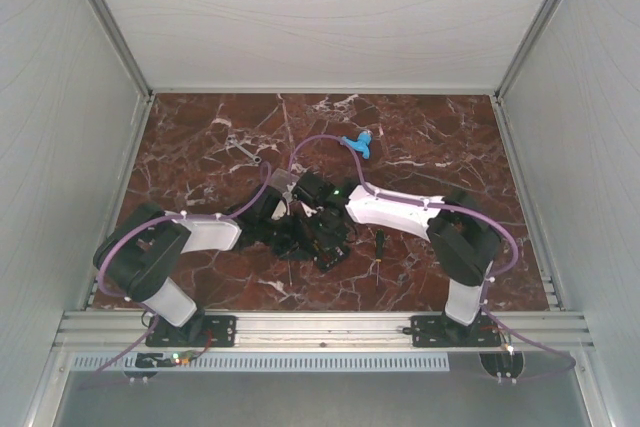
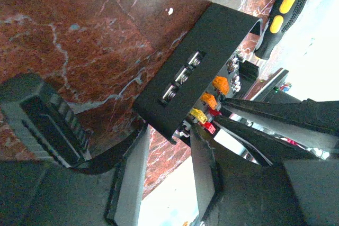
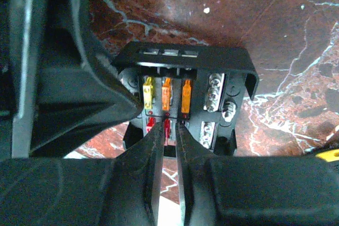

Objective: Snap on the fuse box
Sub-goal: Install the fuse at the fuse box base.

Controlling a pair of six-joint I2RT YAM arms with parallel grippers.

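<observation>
The fuse box (image 3: 222, 56) sits on the marble table (image 1: 200, 137) between the 2 arms, its tray uncovered. 1 yellow and 2 orange fuses (image 3: 166, 95) show in a row, with red ones just below them. No clear lid can be made out on the box, so the snap-on is judged not yet done.

The right gripper (image 3: 168, 130) hangs over the box's middle, its jaws a thin slit apart with a red fuse (image 3: 166, 126) at the tips. Whether they pinch it cannot be told. The left gripper (image 2: 116, 125) has its jaws partly apart about the box's near corner, with 1 finger against the box's side wall. A firm clamp cannot be confirmed.

To do this well, the right arm should lift straight clear of the fuses. The lid should then come down level, all 4 edges matched to the tray walls, while the left arm braces the box against sliding toward the screwdriver (image 2: 283, 17) just beside it.
</observation>
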